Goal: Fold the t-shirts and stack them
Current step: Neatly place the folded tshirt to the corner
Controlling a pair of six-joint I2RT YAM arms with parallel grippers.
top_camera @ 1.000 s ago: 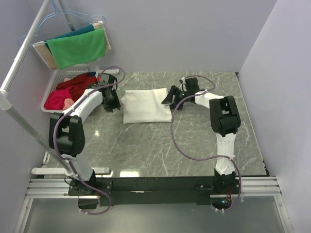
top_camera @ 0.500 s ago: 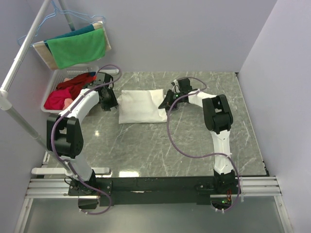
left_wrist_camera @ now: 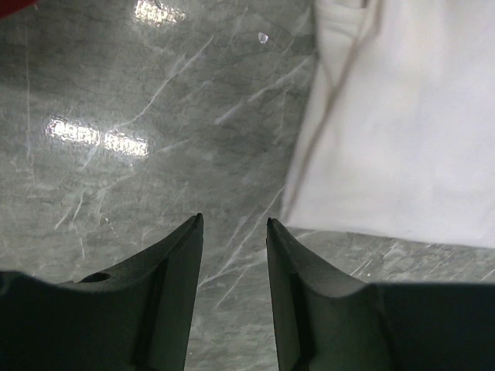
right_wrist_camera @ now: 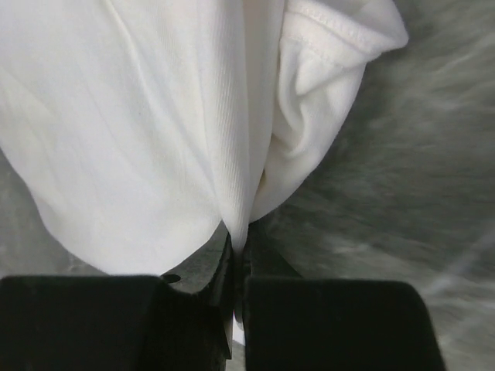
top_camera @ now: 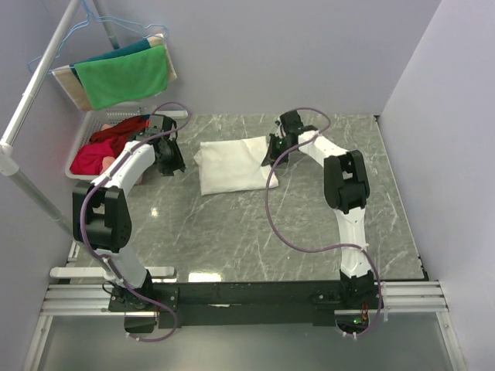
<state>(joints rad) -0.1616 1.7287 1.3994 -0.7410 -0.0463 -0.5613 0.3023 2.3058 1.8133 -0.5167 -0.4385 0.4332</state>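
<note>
A glossy, grey-veined marble table (top_camera: 309,216) holds one folded white t-shirt (top_camera: 232,164), a soft ribbed cotton rectangle, near its far middle. The right gripper (right_wrist_camera: 236,246) is clamped on the shirt's bunched right edge. The left gripper (left_wrist_camera: 234,226), narrowly parted and empty, sits just beside its left edge.

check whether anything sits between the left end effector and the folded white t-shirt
Nothing visible does. Only bare marble tabletop separates the left end effector, jaws apart and empty, from the folded t-shirt. The right end effector is shut on the shirt's opposite edge.
</note>
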